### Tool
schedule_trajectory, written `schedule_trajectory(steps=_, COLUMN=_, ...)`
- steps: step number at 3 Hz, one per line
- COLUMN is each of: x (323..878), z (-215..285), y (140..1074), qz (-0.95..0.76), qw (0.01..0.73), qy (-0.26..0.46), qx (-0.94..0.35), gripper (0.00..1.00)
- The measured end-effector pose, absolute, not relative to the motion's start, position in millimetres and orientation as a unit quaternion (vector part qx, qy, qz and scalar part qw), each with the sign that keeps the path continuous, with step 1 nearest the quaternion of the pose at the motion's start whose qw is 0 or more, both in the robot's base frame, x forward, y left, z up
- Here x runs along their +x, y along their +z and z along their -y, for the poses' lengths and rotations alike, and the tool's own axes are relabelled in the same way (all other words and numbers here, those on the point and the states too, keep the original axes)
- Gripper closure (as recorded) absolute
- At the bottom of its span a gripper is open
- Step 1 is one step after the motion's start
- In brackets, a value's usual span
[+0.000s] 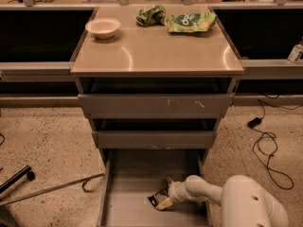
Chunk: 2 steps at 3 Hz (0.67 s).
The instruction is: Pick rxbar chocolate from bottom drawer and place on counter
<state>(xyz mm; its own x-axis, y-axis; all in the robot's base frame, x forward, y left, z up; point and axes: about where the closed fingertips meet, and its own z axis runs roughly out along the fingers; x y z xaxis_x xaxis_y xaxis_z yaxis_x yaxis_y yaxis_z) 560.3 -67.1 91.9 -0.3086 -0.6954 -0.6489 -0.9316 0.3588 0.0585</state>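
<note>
The rxbar chocolate (156, 197) lies flat on the floor of the bottom drawer (135, 181), towards the drawer's front right part and turned at a slant to the drawer's walls. The gripper (166, 199) is down inside the drawer at the bar's right end, touching it or very nearly. It is still open and just starting to close. The bar looks light, thin and fairly stiff. Its glossy black wrapper is likely to slide on the smooth grey metal floor, so a push from the side would probably skate it away rather than lift it. The best hold is probably across the narrow width near the middle, squeezing the long edges, since the crimped wrapper ends would crumple and slip. The counter (156, 56), above the drawer, is flat, shiny beige metal that is equally slick.
</note>
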Motion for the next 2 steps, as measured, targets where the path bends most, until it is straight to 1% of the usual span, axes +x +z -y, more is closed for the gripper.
schedule_trajectory(steps=1, x=560.1, z=66.9, y=91.8, qz=-0.779, qw=0.27, qy=0.218, qx=-0.522, gripper=0.42)
schedule_trajectory(steps=2, x=560.1, z=66.9, y=91.8, qz=-0.779, qw=0.27, qy=0.218, qx=-0.522, gripper=0.64)
